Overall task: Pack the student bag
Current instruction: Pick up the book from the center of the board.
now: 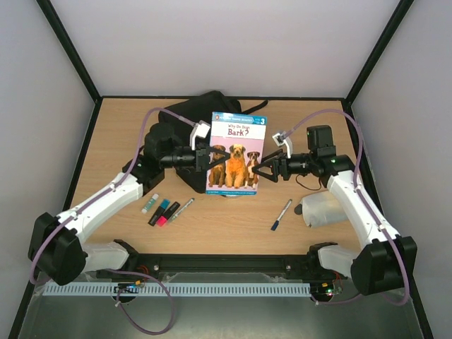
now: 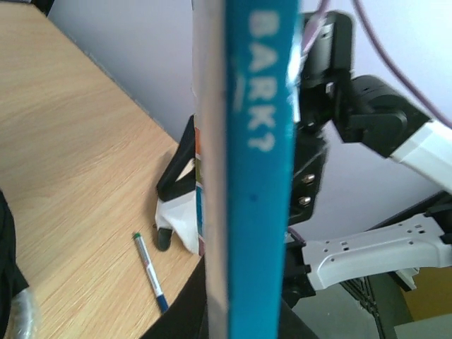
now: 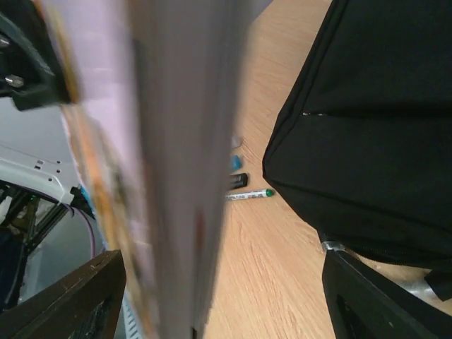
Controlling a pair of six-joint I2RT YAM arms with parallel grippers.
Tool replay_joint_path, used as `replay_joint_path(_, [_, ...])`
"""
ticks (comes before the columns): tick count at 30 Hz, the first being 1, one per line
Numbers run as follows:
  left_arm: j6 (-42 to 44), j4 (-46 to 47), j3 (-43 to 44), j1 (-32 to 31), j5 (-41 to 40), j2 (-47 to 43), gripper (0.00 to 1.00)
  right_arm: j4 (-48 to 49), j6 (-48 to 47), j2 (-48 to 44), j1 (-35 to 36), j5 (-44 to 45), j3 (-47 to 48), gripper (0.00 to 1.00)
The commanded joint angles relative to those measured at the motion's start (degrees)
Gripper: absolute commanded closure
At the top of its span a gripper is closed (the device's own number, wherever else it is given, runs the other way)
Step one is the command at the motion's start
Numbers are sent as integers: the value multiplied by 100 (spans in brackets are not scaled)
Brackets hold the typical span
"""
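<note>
Book [image 1: 236,152] held off the table [image 1: 318,120], cover tilted to the front, btwn both grippers. L gripper [image 1: 209,157] clamped tight on book's left edge. R gripper [image 1: 260,171] at book's right edge, fingers [image 3: 78,296] spread wide, not gripping. Student bag [image 1: 212,102] lies behind book, partly hidden by it.

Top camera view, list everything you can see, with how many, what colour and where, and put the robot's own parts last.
student bag: one, black, far side, behind the book
book: one, blue and white with dogs, held up mid-table
markers: four, mixed colours, clustered near left
pen: one, white with blue cap, near right of centre
pouch: one, whitish, beside right arm
table: one, light wood
left gripper: black, shut on book's left edge
right gripper: black, open at book's right edge
</note>
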Motion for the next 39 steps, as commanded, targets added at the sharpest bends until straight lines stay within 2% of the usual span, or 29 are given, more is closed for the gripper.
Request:
replay_joint_path(1, [-376, 741, 36, 43, 138, -313, 98, 83, 159, 170, 22, -458, -126, 23])
replay_joint_path(7, [-947, 1514, -192, 45, 217, -298, 97, -396, -286, 474, 31, -1880, 120, 26])
replay_joint_path(12, [-1202, 1937, -406, 44, 193, -186, 98, -934, -611, 788, 33, -2258, 488, 31])
replay_joint_path(19, [-1028, 1685, -454, 58, -18, -92, 98, -1539, -1126, 836, 30, -2895, 724, 44])
replay_joint_path(23, [-806, 1386, -431, 65, -176, -76, 98, -1389, -911, 737, 37, -2856, 728, 56])
replay_joint_path(26, [-767, 1361, -451, 62, -243, -79, 98, -1216, -647, 699, 35, -2619, 714, 62])
replay_joint_path(31, [-775, 1419, -490, 63, -215, -46, 98, -288, 477, 663, 35, -1986, 539, 75])
replay_joint_path(36, [-682, 1285, -541, 64, -297, -32, 97, 46, 794, 665, 36, -1816, 514, 87])
replay_joint_path(37, [-617, 1195, -545, 65, -352, -28, 95, 102, 850, 673, 38, -1791, 516, 90])
replay_joint_path(39, [-465, 965, -539, 64, -495, -36, 83, 169, 928, 668, 30, -1657, 535, 95])
